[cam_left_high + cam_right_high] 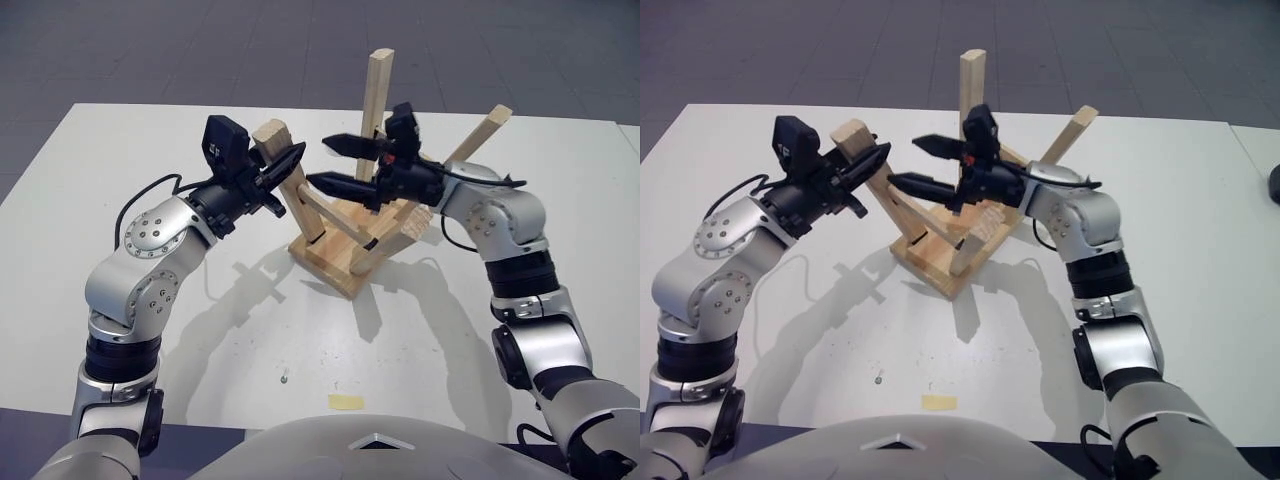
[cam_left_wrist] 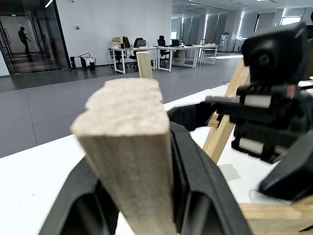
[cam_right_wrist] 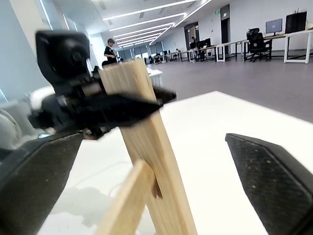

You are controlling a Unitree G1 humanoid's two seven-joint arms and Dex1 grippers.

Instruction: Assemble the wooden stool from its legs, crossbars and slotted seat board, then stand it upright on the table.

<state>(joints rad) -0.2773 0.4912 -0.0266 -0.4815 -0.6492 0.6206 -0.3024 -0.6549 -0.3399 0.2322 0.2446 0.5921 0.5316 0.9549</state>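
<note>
**Item 1: pale wooden stool.** Part-built and upside down, at the far middle of the white table.
- The rectangular slotted seat board lies flat on the table top.
- Square-section legs rise from the board and splay outward.

**Item 2: near-left leg.**
- It leans toward the robot's left.
- A slanted wooden crossbar runs from it toward the legs on the right side.

**Item 3: tall far leg.** Close to upright.

**Item 4: far-right leg.** It leans to the right.

**Item 5: left gripper.**
- It is clamped on the upper end of the near-left leg.
- In the left wrist view its black fingers press both sides of the sawn wood.

**Item 6: right gripper.**
- Its fingers are spread wide and hold nothing.
- It hangs above the seat board among the legs, with its tips pointing at the left gripper.
- It is near the gripped leg but apart from it.

**Item 7: markings.** There is a small red patch on the right gripper's body, too small to read.

**Item 8: sundries on the near part of the table.**
- A small yellowish tape tab.
- A tiny dark speck to its left, of a kind that cannot be told.
</note>
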